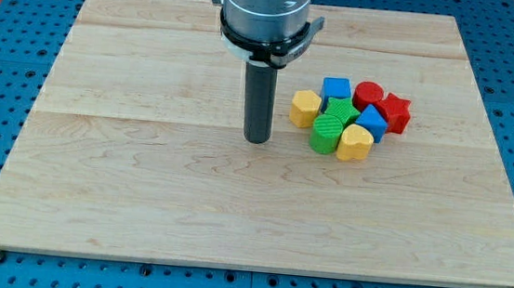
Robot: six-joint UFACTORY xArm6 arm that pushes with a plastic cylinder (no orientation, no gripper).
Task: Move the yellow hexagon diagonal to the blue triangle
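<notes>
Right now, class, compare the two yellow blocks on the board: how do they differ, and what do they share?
The yellow hexagon sits at the cluster's left edge, nearest my tip; the yellow heart lies at the cluster's bottom right, farther from it. The yellow hexagon has flat sides, while the yellow heart is lobed and ends in a point. The hexagon is beside the green blocks' left; the heart is on their right. Both are yellow and similar in size.

Illumination is bright, even and diffuse, apparently from overhead. The board [186, 203] shows no glare or hot spots. Shadows are soft and short: a faint one at the base of the rod [260, 102] and beneath the block cluster. Focus is sharp across the frame. No edge distortion is evident; board edges remain straight.
</notes>
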